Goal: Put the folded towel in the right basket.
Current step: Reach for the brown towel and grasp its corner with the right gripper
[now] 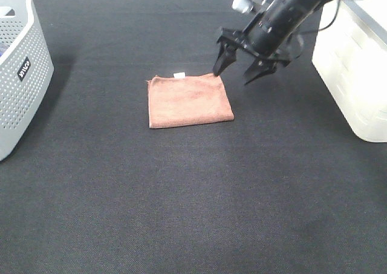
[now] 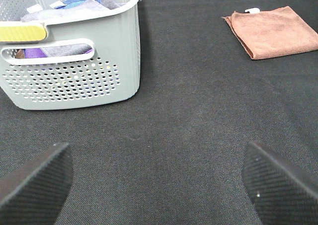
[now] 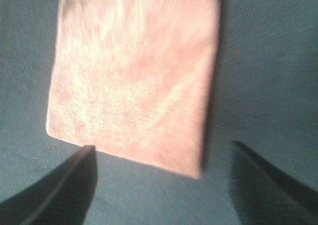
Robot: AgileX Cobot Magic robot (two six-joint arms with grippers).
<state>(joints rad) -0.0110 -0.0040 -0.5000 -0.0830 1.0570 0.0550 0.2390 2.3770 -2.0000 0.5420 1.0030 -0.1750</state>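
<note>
The folded towel [image 1: 189, 100] is a salmon-brown square with a small white tag, lying flat on the dark table in the middle of the exterior view. It also shows in the right wrist view [image 3: 134, 76] and far off in the left wrist view [image 2: 276, 31]. My right gripper [image 1: 237, 71] is open and empty, hovering just past the towel's far right corner, fingers pointing down. The right basket [image 1: 357, 68] is a white bin at the right edge. My left gripper [image 2: 159, 178] is open and empty over bare table; it is out of the exterior view.
A grey perforated basket [image 1: 18, 74] stands at the left edge, holding several coloured cloths [image 2: 74, 9]. The table is covered in dark fabric [image 1: 193, 201].
</note>
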